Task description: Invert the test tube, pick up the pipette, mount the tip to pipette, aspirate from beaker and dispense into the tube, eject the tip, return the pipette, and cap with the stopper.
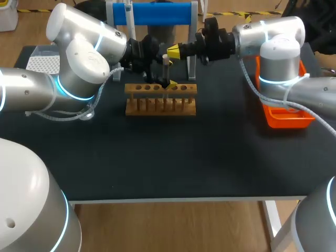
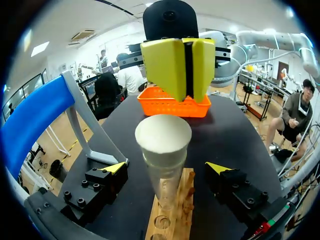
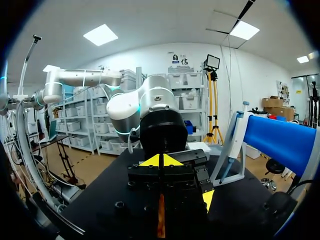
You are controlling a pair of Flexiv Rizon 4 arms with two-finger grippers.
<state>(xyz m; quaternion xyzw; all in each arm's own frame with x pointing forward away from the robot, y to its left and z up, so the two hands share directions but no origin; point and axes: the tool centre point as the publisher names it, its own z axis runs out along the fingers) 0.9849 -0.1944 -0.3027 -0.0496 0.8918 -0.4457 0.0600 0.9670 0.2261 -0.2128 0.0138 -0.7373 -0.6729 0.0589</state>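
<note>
Orange tray (image 1: 286, 123): mostly covered by the right arm (image 1: 278, 47) in the head view; middle masked by the right gripper (image 2: 186, 64) in the left wrist view; contents not discernible; tip box (image 1: 41, 62): largely behind the left arm (image 1: 79, 63); blue pipette stand (image 1: 157, 12): top cut by the head view's edge; wooden rack (image 2: 172, 220): near end cut off in the left wrist view; test tube (image 2: 164, 175): foot sunk in the rack; contents indeterminable; not to be made out in the right wrist view.
</note>
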